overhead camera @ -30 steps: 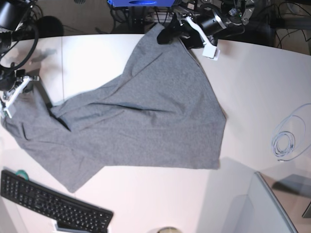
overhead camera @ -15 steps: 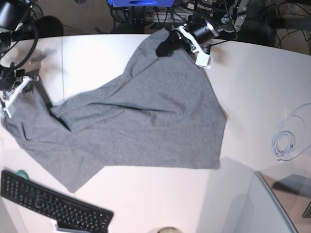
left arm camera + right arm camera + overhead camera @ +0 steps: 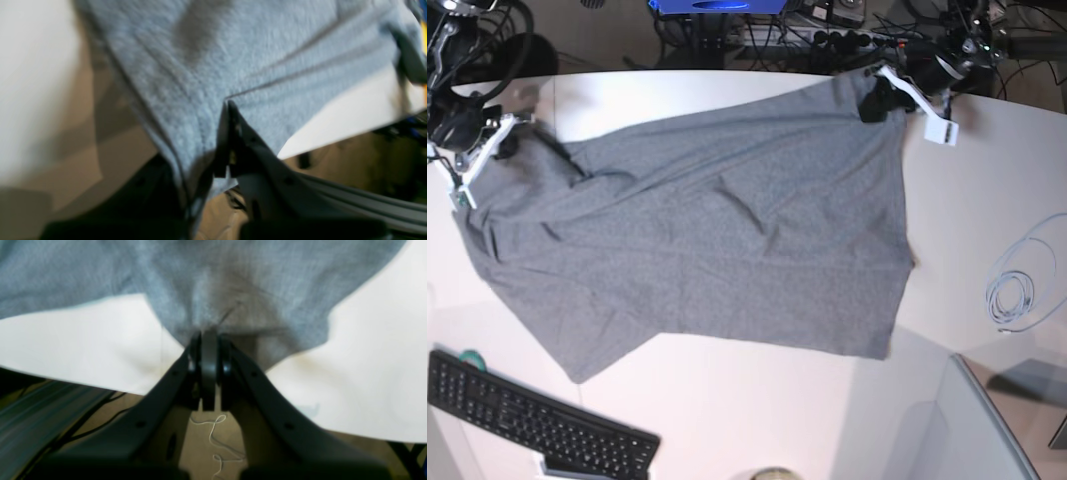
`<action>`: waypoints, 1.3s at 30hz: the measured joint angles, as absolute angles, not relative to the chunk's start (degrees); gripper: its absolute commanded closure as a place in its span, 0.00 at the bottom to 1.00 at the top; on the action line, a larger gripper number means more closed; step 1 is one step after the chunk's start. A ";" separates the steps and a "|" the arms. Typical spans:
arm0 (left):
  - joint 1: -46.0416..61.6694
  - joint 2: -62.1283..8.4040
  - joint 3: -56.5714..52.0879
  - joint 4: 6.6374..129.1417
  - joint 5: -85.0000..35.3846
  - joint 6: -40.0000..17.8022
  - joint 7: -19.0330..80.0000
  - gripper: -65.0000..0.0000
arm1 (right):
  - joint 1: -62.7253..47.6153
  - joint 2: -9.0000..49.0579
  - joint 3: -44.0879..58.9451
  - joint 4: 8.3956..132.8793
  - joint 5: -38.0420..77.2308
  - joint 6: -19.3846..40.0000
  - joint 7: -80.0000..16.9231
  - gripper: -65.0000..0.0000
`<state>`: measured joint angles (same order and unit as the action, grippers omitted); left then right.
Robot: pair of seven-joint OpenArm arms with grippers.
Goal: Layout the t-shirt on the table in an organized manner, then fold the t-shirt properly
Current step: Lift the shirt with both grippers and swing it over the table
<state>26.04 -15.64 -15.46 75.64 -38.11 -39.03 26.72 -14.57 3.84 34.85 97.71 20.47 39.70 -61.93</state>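
Observation:
The grey t-shirt (image 3: 717,240) lies spread wide across the white table (image 3: 967,200), stretched between both arms. My left gripper (image 3: 879,92) is shut on the shirt's far right corner near the table's back edge; in the left wrist view its fingers (image 3: 230,133) pinch a fold of the t-shirt (image 3: 233,50). At the far left, my right gripper (image 3: 509,140) is shut on the shirt's other corner. The right wrist view shows its closed fingertips (image 3: 208,346) clamping the t-shirt (image 3: 217,280) above the table (image 3: 83,340).
A black keyboard (image 3: 537,425) lies at the front left, just below the shirt's lower corner. A coiled pale cable (image 3: 1017,290) rests at the right. A grey panel (image 3: 957,430) stands at the front right. Cables and equipment crowd the space behind the table.
The left gripper closed on the shirt's far corner and pulled it right along the back edge. The right gripper lifted its corner toward the back. The shirt is now spread much wider.

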 measured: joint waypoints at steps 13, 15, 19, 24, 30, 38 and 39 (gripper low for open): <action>16.93 -16.21 -23.94 83.33 -37.78 -39.42 41.12 1.00 | -14.96 2.85 39.92 111.98 20.49 39.94 -72.62 1.00; 16.34 -16.10 -22.90 83.57 -38.13 -39.46 40.97 1.00 | -15.20 2.81 39.88 111.77 20.53 39.94 -72.47 1.00; 14.39 -16.16 -18.83 81.58 -34.26 -39.44 41.28 1.00 | -12.45 2.87 39.72 107.09 20.45 39.94 -72.25 1.00; 6.33 -12.75 -15.22 78.70 -25.80 -39.55 41.36 1.00 | -1.91 10.07 35.20 93.14 20.18 39.97 -71.79 1.00; -11.46 -7.62 -11.64 68.84 -15.14 -39.68 41.89 1.00 | 15.73 17.50 26.15 71.83 20.45 39.40 -64.07 1.00; -38.59 -5.45 -12.12 58.39 -14.81 -39.59 41.19 1.00 | 38.87 26.13 18.61 64.88 20.49 36.67 -60.88 1.00; -40.64 -5.43 -12.21 58.48 -15.49 -39.64 41.15 1.00 | 40.71 26.79 18.13 64.84 20.58 36.51 -60.86 1.00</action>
